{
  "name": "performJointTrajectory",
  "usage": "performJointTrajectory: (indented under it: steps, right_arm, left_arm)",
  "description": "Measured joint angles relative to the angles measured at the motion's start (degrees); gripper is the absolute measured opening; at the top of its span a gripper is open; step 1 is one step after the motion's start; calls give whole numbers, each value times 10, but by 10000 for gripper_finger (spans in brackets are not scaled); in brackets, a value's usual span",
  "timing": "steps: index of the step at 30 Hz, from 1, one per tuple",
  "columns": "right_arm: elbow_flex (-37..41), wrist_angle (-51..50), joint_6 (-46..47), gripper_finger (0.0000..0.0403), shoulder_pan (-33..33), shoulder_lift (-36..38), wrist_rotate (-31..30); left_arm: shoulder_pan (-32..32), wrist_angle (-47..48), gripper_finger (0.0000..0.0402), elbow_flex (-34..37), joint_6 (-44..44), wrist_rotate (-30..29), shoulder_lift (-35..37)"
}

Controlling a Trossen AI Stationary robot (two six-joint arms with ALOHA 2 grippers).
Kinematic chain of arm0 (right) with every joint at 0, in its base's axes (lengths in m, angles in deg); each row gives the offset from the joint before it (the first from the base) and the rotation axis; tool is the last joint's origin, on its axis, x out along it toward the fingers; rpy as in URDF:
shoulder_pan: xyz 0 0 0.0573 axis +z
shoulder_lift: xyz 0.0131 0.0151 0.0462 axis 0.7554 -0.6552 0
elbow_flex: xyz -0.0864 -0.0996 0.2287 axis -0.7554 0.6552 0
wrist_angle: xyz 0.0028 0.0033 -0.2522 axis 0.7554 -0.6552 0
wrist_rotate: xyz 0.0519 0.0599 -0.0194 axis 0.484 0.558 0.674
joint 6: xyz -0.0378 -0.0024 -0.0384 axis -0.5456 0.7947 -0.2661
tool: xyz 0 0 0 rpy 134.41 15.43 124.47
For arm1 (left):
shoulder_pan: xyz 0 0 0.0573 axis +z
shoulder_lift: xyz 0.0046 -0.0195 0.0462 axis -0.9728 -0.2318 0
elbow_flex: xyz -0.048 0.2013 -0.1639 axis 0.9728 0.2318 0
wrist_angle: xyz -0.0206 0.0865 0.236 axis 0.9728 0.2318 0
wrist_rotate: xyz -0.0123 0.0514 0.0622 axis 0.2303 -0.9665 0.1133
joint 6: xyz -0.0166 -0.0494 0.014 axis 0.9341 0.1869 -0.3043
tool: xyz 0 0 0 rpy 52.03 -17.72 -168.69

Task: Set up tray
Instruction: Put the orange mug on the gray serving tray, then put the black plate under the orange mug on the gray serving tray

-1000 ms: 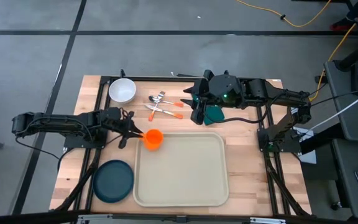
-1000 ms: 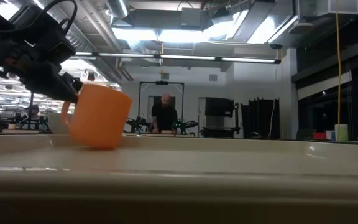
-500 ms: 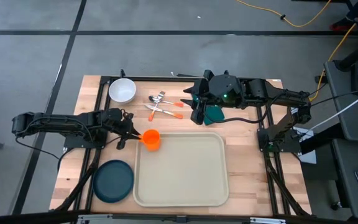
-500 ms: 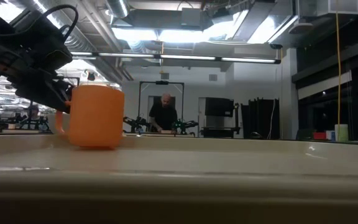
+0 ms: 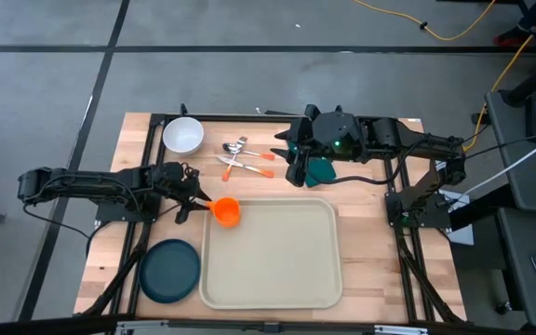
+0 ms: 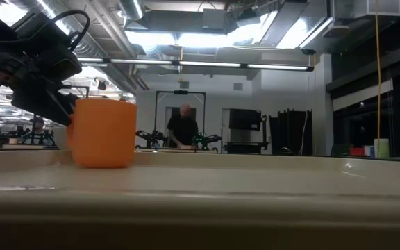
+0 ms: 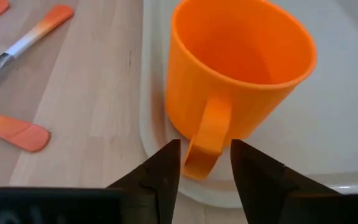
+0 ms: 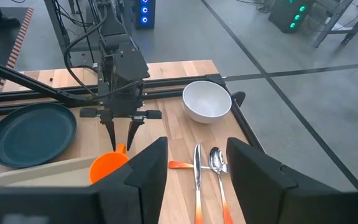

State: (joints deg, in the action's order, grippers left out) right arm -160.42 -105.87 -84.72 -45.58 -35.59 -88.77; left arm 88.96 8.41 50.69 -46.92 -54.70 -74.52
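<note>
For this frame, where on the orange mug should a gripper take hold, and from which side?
By the handle. The orange mug stands upright in the tray corner with its handle pointing outward at the left gripper, whose open fingers straddle it. Approaching level from the left arm's side seems best; the smooth, wide body offers less purchase.

Wide bare tray (image 5: pixel 277 261) floor beyond the orange mug (image 5: pixel 228 210) at its near-left corner, cutlery (image 5: pixel 245 158) outside the rim
</note>
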Motion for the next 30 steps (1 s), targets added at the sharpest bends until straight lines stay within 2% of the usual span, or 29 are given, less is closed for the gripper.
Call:
performJointTrajectory:
  steps: [10, 18, 23, 30]
  right_arm:
    - [0, 0, 0, 169, 0, 0, 0]
    - [0, 0, -2, 169, 0, 0, 0]
    - [0, -1, -2, 169, 0, 0, 0]
    - [0, -3, -2, 169, 0, 0, 1]
  left_arm:
    - [0, -2, 135, 0, 9, 7, 0]
    - [0, -1, 176, -1, 27, 5, 0]
    - [0, 11, 192, -36, 17, -7, 0]
    - [0, 66, 192, -100, -5, -24, 0]
